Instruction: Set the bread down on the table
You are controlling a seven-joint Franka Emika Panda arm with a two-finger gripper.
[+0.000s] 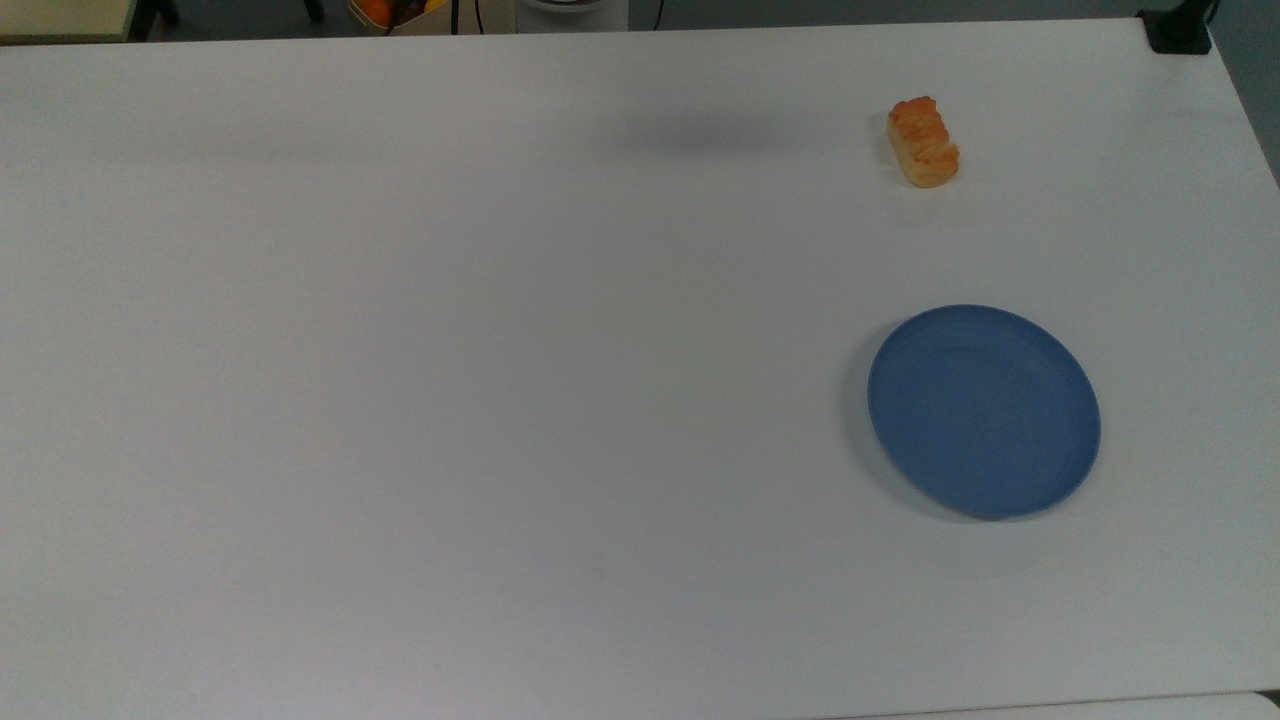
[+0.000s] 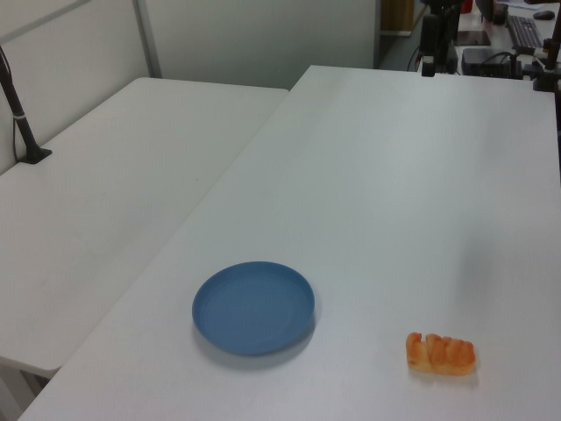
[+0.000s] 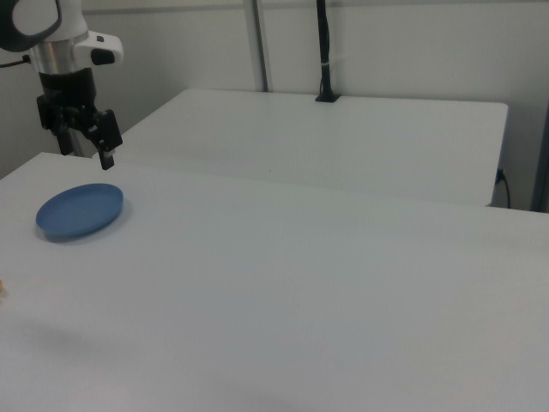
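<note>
The bread [image 1: 923,141], a small golden-orange twisted bun, lies on the white table [image 1: 500,350] near the top view's upper right. In the left view the bread [image 2: 440,353] sits at the lower right, to the right of the blue plate [image 2: 253,307] and apart from it. My gripper [image 2: 429,66] hangs far from both, above the table's far end. In the right view the gripper [image 3: 104,154] hovers above and behind the plate [image 3: 80,210], open, with nothing between its fingers.
The blue plate [image 1: 984,411] has nothing on it. A second white table [image 2: 114,193] adjoins on the left view's left, with a black post [image 2: 22,123] on it. A black clamp [image 1: 1178,30] sits at the top view's upper right corner.
</note>
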